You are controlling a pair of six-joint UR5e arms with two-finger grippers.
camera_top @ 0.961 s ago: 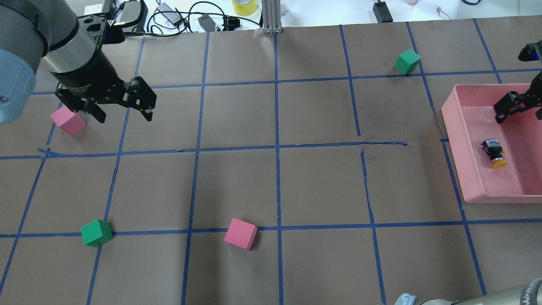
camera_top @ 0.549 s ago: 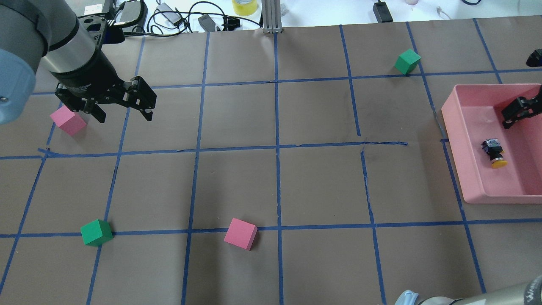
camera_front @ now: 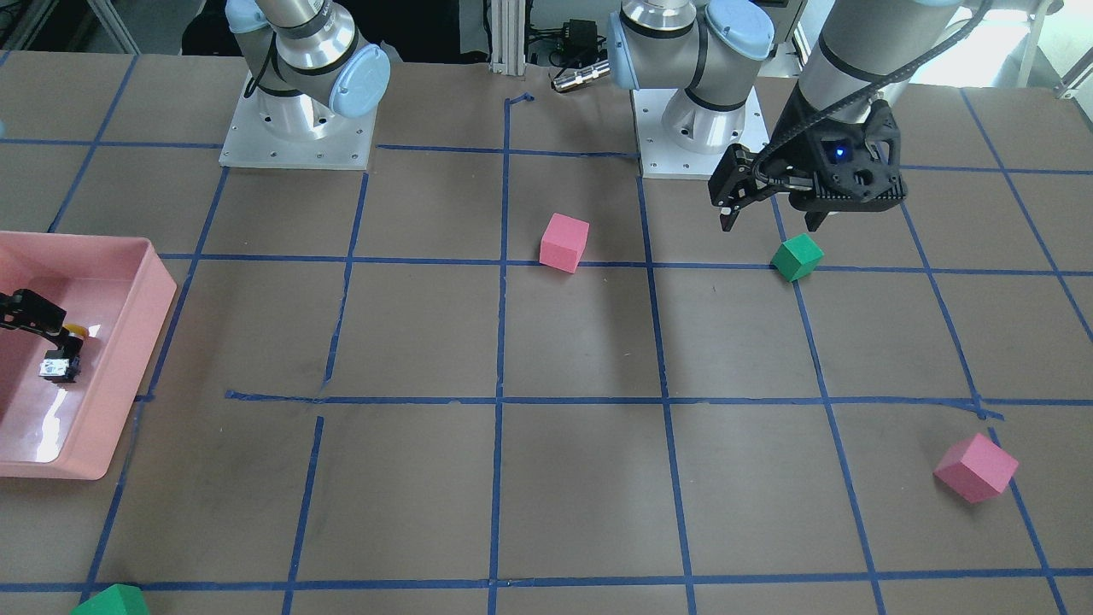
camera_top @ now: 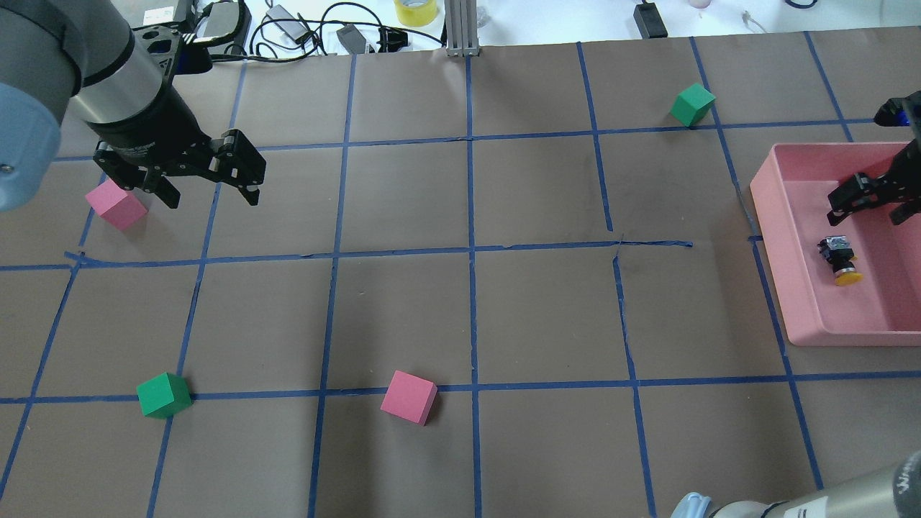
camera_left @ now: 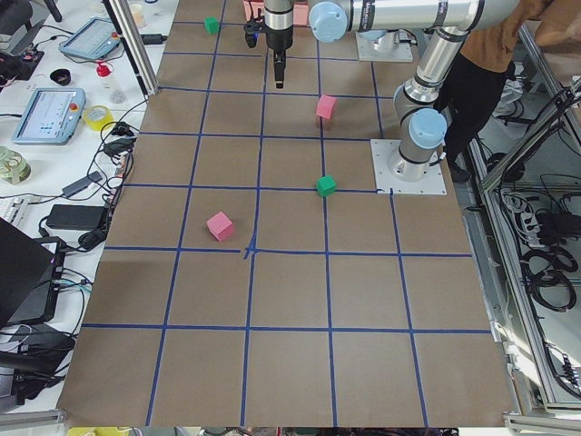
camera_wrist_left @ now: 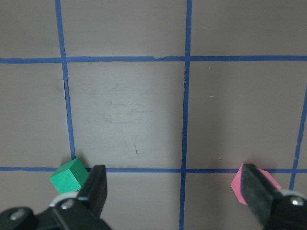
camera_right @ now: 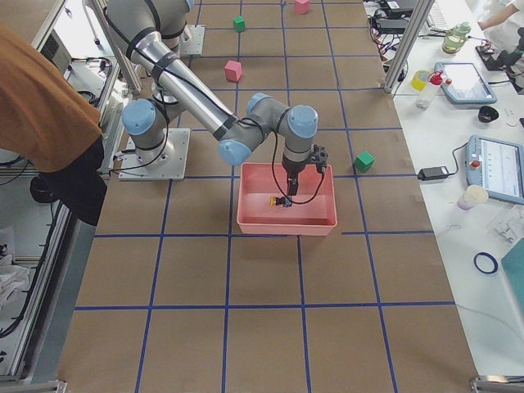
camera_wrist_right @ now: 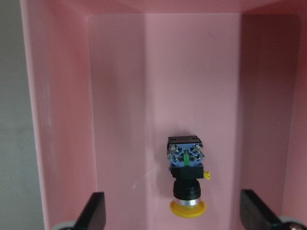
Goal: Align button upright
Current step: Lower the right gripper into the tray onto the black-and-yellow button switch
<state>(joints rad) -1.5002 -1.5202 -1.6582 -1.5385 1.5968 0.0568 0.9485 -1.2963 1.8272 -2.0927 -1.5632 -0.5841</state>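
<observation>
The button (camera_top: 838, 259) lies on its side inside the pink bin (camera_top: 766, 208), with its yellow cap toward the robot and its terminal base away. In the right wrist view the button (camera_wrist_right: 186, 175) lies between the two spread fingers (camera_wrist_right: 93, 213), untouched. My right gripper (camera_top: 867, 205) is open and hangs over the bin just beyond the button. My left gripper (camera_top: 212, 198) is open and empty above the table at the far left, beside a pink cube (camera_top: 115, 203).
A green cube (camera_top: 164, 395) and a pink cube (camera_top: 409, 397) sit near the front. Another green cube (camera_top: 692, 103) sits at the back right, near the bin. Cables and tape rolls lie past the table's far edge.
My right gripper came down a little over the bin, nearer the button. The button and my left arm have not moved.
</observation>
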